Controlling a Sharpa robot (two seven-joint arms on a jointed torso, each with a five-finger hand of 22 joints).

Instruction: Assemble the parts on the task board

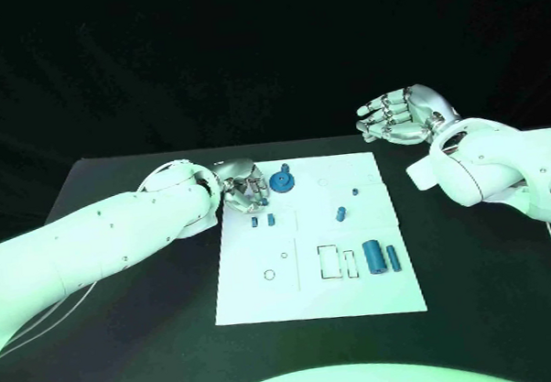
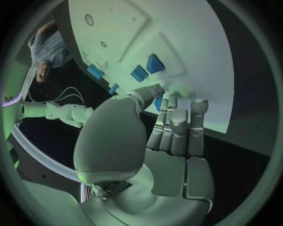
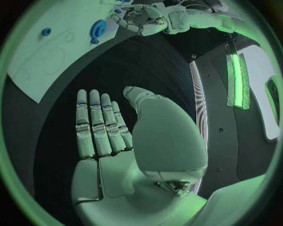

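i've got the left hand [image 1: 238, 182] at the task board [image 1: 252, 285] far-left corner, fingers down beside the gear [image 1: 284, 184], grip unclear; right hand [image 1: 400, 115] open, off-board. next: confirm a pinch.

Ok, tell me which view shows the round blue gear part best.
The head view: the gear part lies in plain sight on the task board, just beside the left hand. The right wrist view shows it small and far; in the left wrist view I cannot tell it apart.

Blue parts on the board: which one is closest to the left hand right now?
The small blue peg, right at the left hand's fingertips. The other blue parts are the round disc, small pegs and cylinders.
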